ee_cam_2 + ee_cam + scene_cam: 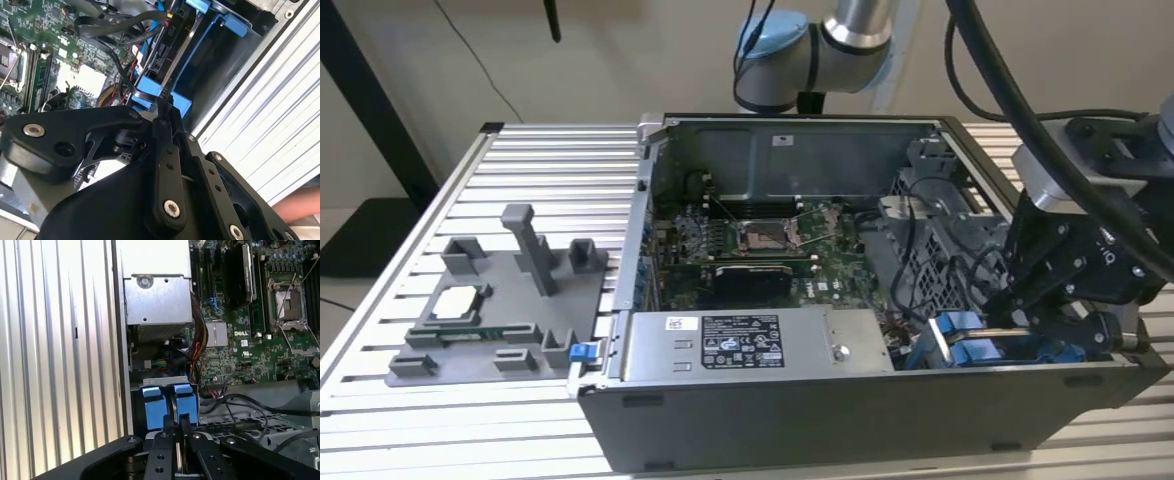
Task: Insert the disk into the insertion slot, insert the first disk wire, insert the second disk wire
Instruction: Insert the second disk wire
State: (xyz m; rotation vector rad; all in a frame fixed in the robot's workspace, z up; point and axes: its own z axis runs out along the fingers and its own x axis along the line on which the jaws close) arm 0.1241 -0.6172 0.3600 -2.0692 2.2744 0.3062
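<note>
Outside first, in the exterior view: an open computer case (854,400) sitting on the ribbed metal counter (547,180). Gripper (1014,322) reaching down into the case corner on the exterior view's right, right at the insertion slot (958,352) with its blue bits. Grey power box (747,345) just beside, green motherboard (747,240) behind it.

Next, in the second wrist view: fingers (167,120) pulled in narrow, almost shut, tips touching the blue tabs (150,92) of the disk (160,55). Disk standing on its edge inside the slot, between blue rails. Black wires (115,25) looping close by, one running right down to the fingertips. Hard to tell if anything is pinched between them.

Last, in the first wrist view: two blue tabs side by side, fingertips right in front, wires off to one side.

Could go wrong like this: catching a loose wire and tugging it, or pushing crooked and jamming the disk or bending a plug.
</note>
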